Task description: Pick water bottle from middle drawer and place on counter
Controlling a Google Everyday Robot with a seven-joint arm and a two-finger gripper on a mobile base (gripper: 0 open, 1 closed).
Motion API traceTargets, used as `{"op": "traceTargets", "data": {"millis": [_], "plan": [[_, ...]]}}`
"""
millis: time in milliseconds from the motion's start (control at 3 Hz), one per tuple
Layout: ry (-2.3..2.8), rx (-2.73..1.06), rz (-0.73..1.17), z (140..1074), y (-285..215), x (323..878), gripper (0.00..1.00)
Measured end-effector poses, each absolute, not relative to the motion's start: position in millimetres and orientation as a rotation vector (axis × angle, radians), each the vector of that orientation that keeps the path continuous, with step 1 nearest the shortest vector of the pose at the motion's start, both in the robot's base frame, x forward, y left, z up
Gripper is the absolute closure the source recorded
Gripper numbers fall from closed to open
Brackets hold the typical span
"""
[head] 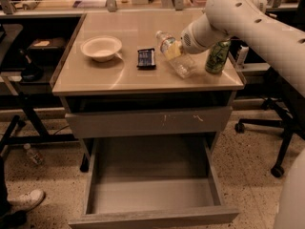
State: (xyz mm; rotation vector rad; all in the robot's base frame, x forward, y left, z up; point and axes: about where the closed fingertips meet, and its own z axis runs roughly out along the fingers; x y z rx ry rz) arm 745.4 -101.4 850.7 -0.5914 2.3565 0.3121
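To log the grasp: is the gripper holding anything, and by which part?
Cannot be told surely: the gripper meets the water bottle at its upper half, below the cap.

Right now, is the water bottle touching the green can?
Apart. Camera view shows bare counter between water bottle and green can; the tool holds the bottle.

The pincer (175, 50) is half-hidden at the water bottle (185, 67) — arm (267, 27) cropped rightward.

Lab-type workspace: grey drawer cabinet (143, 123) on a speckled hard floor (252, 166), cluttered workbench (95, 1) behind, caster chair base (259, 124) at right (someone's sneaker (24, 200) lower left). Robot gripper (177, 49) is over the counter (119, 75), at the water bottle (183, 66).
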Motion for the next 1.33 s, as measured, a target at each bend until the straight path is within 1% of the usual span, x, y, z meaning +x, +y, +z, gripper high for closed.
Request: {"op": "traceTargets", "data": {"millis": [333,667,1333], "plan": [[2.363,-0.593,0.328,846.4,-100.3,746.5,1.00],[2.363,-0.593,0.329,846.1,-100.2,746.5,0.81],[2.363,-0.593,0.329,846.1,-100.2,746.5,0.35]]}}
